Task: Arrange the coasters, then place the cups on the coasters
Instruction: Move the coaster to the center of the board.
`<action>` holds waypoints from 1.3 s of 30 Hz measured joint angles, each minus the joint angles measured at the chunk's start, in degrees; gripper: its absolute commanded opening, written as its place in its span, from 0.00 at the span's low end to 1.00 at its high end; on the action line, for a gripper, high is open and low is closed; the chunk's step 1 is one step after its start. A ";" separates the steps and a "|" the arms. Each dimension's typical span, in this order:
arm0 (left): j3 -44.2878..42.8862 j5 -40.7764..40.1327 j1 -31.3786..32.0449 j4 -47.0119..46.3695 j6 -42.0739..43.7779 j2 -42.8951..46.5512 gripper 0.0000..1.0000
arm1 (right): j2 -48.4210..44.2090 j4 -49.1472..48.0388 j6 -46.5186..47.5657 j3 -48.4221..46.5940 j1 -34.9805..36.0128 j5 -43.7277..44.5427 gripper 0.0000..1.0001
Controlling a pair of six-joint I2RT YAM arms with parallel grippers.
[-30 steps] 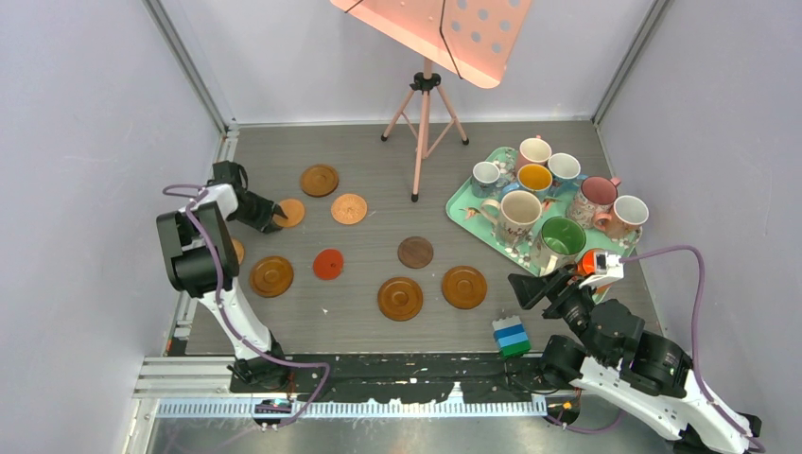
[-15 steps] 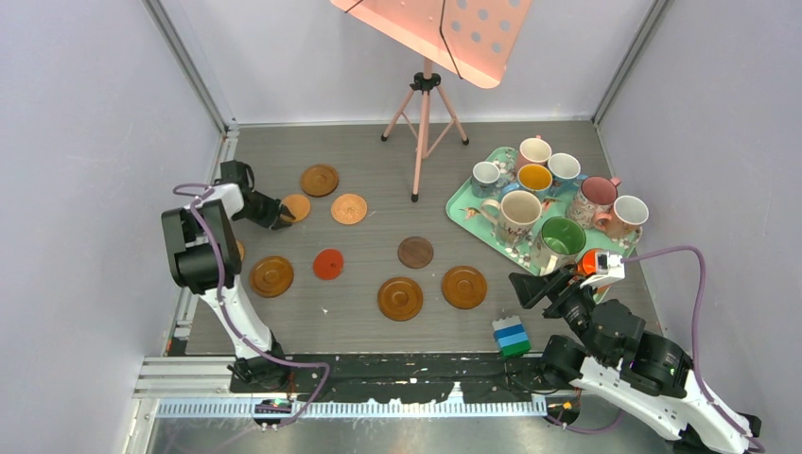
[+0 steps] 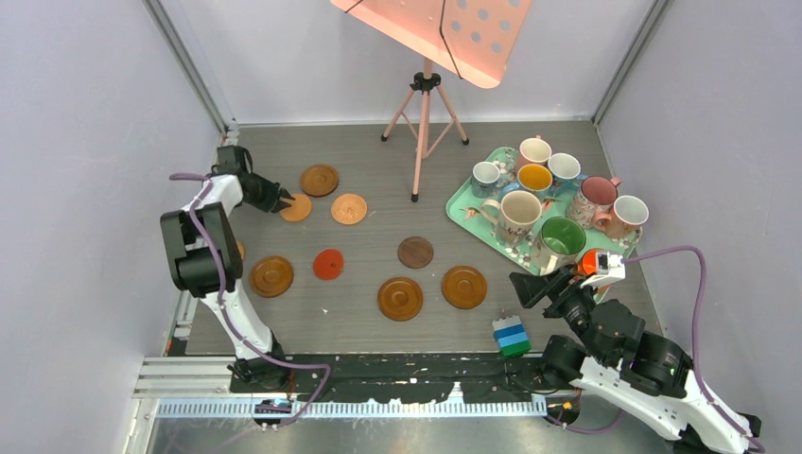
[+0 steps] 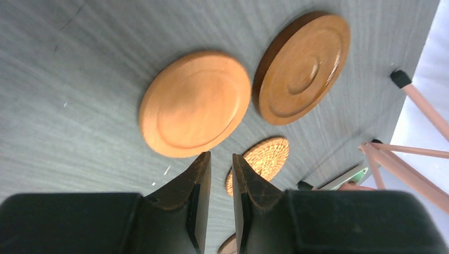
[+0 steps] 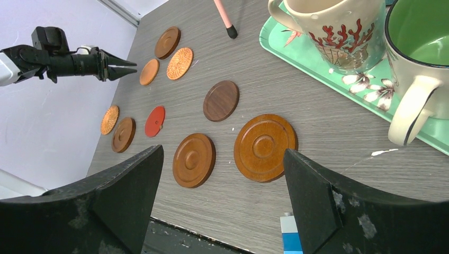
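Several round coasters lie spread on the grey table: an orange-tan coaster [image 3: 296,207], a dark grooved one [image 3: 320,180], a woven one [image 3: 349,208], a red one [image 3: 328,264] and brown ones nearer me. My left gripper [image 3: 283,200] lies low at the orange-tan coaster's [image 4: 195,103] left edge. Its jaws stand a narrow gap apart with nothing between them [image 4: 221,156]. The cups [image 3: 515,216] stand crowded on the mint tray [image 3: 463,203]. My right gripper [image 3: 544,284] hangs wide open near the tray's front corner, holding nothing [image 5: 222,153].
A pink music stand's tripod [image 3: 424,123] stands at the back middle. A blue, white and green block stack [image 3: 512,336] sits at the near edge beside my right arm. One woven coaster [image 3: 238,251] is half hidden behind my left arm. Walls close in on three sides.
My left gripper has slid toward the back right and its jaws have narrowed. The orange-tan coaster shifted slightly the same way. The right arm has not moved.
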State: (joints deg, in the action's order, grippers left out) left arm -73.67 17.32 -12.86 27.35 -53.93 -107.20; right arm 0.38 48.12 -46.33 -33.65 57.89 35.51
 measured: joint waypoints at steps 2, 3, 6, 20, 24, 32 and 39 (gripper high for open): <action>-1.75 0.37 0.00 -0.66 -0.15 -1.29 0.23 | 0.00 0.00 0.00 0.00 0.00 0.00 0.91; -2.12 0.48 0.00 -1.05 -0.20 -1.88 0.23 | 0.00 0.02 0.00 0.00 0.00 0.00 0.91; -2.23 0.52 0.00 -1.27 -0.46 -3.67 0.23 | 0.00 0.00 0.00 0.00 0.00 0.02 0.91; -1.73 0.22 0.66 -0.17 -0.94 -5.25 0.24 | 0.00 -0.07 -0.02 0.00 0.00 0.20 0.90; -1.73 0.17 0.90 1.29 -0.42 -5.25 0.24 | 0.00 -0.07 0.00 0.00 0.00 0.20 0.90; -2.89 0.26 1.11 5.66 1.97 -5.53 0.24 | 0.00 -0.04 -0.24 0.00 0.00 0.17 0.90; -4.85 1.66 1.14 7.69 3.72 -6.21 0.21 | 0.00 0.00 -0.44 0.00 0.00 0.17 0.90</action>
State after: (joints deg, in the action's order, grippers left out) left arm -78.52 18.98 -11.73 35.05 -50.22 -113.40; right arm 0.38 48.12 -46.76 -33.65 57.89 35.68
